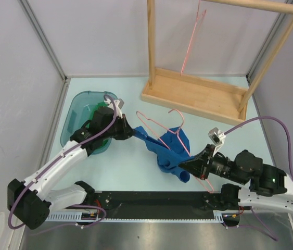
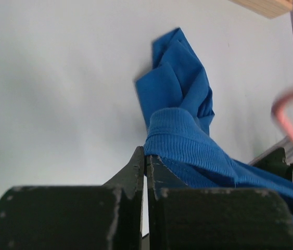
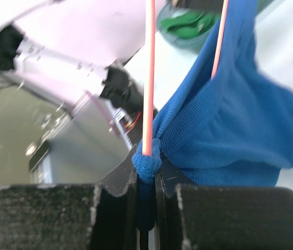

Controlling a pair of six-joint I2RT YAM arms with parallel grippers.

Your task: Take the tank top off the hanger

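Top external view: blue tank top (image 1: pixel 169 151) lies mid-frame on the pink hanger (image 1: pixel 156 124) — limp, light, stretchy knit (ribbed edges give the surest hold) — left gripper (image 1: pixel 130 133) and right gripper (image 1: pixel 183 165) both clamped on its fabric.

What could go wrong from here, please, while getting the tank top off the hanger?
1. The right claw pinches tank top fabric bunched around the pink hanger wire, so pulling may drag the hanger along instead of freeing the top.
2. The left claw holds only a ribbed edge, which could slip or stretch when pulled.
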